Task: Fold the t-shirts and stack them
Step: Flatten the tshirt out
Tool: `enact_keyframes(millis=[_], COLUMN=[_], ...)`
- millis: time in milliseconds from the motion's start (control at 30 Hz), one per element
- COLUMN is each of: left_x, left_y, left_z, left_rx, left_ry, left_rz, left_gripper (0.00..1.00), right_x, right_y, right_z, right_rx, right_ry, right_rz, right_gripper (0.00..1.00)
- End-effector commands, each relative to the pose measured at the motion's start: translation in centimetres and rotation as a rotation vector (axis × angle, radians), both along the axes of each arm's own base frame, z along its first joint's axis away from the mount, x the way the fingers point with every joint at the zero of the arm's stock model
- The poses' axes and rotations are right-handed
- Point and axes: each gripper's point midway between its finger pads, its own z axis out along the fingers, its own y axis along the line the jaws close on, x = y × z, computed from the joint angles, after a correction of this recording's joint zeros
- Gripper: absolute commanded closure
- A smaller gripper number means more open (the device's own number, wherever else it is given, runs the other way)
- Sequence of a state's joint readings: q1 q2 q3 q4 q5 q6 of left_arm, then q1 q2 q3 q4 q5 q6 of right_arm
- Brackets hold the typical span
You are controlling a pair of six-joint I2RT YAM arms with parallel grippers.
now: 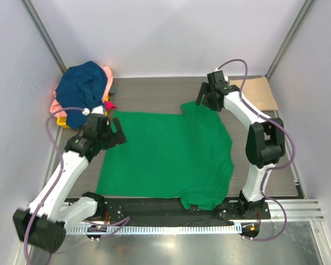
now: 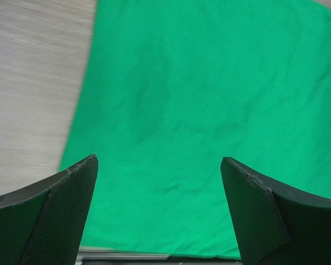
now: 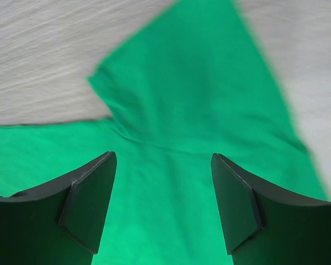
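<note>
A bright green t-shirt [image 1: 171,154] lies spread flat in the middle of the table, with one sleeve pointing to the far right. My left gripper [image 1: 120,136] hovers over the shirt's left edge. In the left wrist view this gripper [image 2: 159,160] is open, with mostly green cloth [image 2: 209,99] below it. My right gripper [image 1: 203,101] hangs above the far-right sleeve. In the right wrist view it [image 3: 163,155] is open over the sleeve [image 3: 193,94], nothing between its fingers. More t-shirts [image 1: 85,88] are heaped at the back left, navy on top of pink and red, in a yellow bin.
A flat tan piece [image 1: 259,91] lies at the back right corner. White walls close in the left, right and far sides. The arm bases stand on a metal rail [image 1: 298,207] at the near edge, which the shirt's near sleeve reaches.
</note>
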State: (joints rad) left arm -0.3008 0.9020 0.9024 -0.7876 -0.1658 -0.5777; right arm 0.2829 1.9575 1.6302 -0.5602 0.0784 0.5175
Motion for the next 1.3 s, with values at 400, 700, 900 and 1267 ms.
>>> enact_keyframes(millis=[400, 700, 900, 1267], left_x=[18.2, 23.7, 27.8, 37.1], left_y=[-6.8, -7.5, -5.9, -6.3], left_z=[-9.1, -15.2, -19.0, -8.5], left_rx=[-0.02, -0.039, -0.012, -0.22], left_ry=[0.212, 0.306, 0.384, 0.106], left_rz=[0.01, 0.096, 0.151, 0.098], left_gripper=[0.09, 0.11, 0.12, 0.12], right_x=[-3.0, 0.9, 7.0, 17.3], right_y=[-5.5, -5.8, -7.1, -3.6], right_z=[-6.0, -10.4, -13.2, -2.6], right_rx=[-0.297, -0.327, -0.287, -0.049], right_ry=[0.173, 0.242, 0.242, -0.183], right_rz=[-0.03, -0.04, -0.091, 0.028], right_gripper=[0.25, 0.25, 0.24, 0.07])
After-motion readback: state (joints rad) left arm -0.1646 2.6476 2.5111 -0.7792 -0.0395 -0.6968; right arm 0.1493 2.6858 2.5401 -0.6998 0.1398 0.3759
